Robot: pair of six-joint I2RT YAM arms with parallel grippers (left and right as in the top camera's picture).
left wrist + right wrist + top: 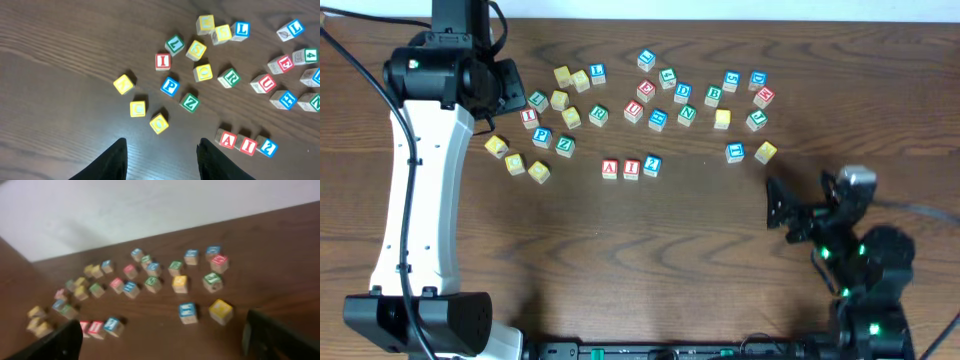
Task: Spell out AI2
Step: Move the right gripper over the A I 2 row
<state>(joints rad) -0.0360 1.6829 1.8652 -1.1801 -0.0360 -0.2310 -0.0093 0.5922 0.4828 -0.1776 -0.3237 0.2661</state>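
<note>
A block (610,168), I block (631,168), 2 block (652,165) sit side by side mid-bench, spelling judged complete; left gripper (162,150) part open and right gripper (162,330) gaping wide, both empty; next: retract without nudging the row.

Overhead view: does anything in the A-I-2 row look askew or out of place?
Mostly tidy. The A block and I block sit square side by side; the 2 block looks turned slightly and a little off their line. Nothing damaged.
</note>
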